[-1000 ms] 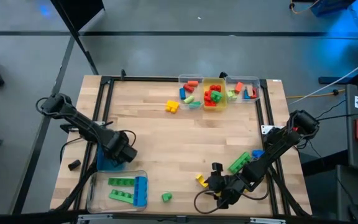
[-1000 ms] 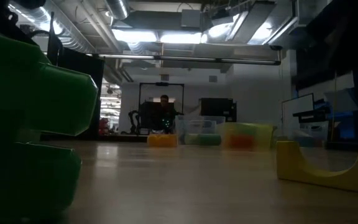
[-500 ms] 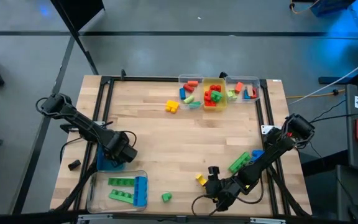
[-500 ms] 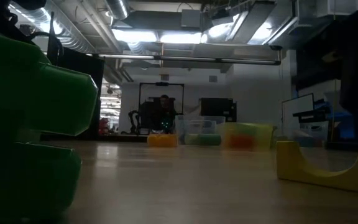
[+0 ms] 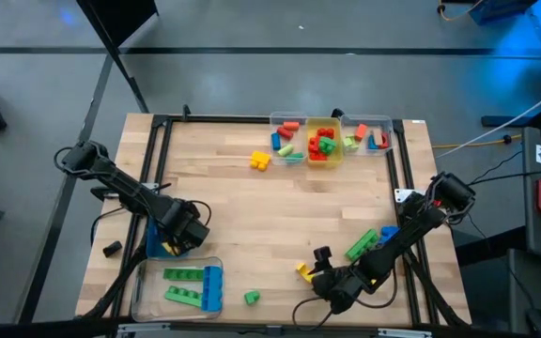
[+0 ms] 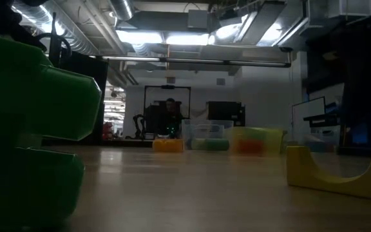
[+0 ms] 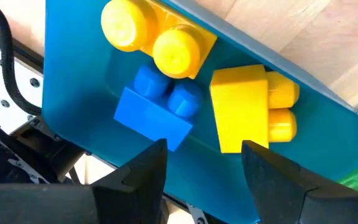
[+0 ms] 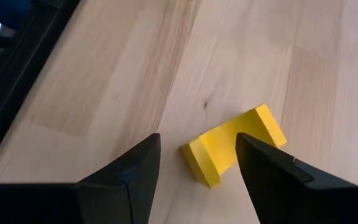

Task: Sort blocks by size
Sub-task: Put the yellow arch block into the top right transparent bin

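Observation:
A yellow arch-shaped block [image 8: 234, 144] lies flat on the wood near the table's front edge, also seen as the yellow block [image 5: 303, 271] from above. My right gripper [image 8: 197, 171] stands open just over it, slanting down, one finger on either side. My left gripper [image 7: 204, 163] hangs open over the blue bin [image 7: 73, 81] at the front left. In that bin lie two yellow blocks [image 7: 250, 106] and a blue block [image 7: 157, 112]. The left gripper [image 5: 184, 228] holds nothing.
Two clear bins [image 5: 325, 141] and a yellow one between them, with mixed blocks stand at the far edge, with a yellow block [image 5: 259, 161] beside them. A clear bin [image 5: 181, 286] at the front left holds long green and blue bars. A green block [image 5: 363, 244], a blue block [image 5: 389, 231] and a small green one [image 5: 252, 297] lie loose.
My right gripper has sunk a little toward the yellow arch block and rolled about its own axis. In the low view its dark shape has come in at the right edge. The blocks have stayed where they were.

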Controlling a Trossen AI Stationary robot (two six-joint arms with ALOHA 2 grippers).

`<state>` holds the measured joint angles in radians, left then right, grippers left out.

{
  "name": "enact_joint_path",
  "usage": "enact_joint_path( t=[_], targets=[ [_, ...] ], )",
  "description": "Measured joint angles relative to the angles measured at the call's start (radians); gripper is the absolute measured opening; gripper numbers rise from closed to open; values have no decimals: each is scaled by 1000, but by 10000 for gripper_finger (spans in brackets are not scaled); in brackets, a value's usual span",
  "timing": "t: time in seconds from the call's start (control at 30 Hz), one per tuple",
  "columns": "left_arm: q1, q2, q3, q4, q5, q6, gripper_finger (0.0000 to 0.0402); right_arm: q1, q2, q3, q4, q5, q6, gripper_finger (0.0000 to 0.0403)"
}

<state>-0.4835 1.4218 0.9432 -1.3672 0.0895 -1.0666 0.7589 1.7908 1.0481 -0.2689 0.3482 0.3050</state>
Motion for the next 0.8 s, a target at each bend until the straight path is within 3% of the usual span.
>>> enact_joint_path(
  t=[0.33, 0.7, 0.8],
  targets=[
    [0, 0, 0, -1, 0, 0, 189, 0, 93, 0, 43, 7, -4, 196],
    [-1, 0, 32, 0, -50, -14, 189, -11, 117, 1, 107, 69, 47, 50],
    [-1, 0, 80, 11, -95, 20, 189, -41, 115, 0, 139, 63, 59, 40]
  ],
)
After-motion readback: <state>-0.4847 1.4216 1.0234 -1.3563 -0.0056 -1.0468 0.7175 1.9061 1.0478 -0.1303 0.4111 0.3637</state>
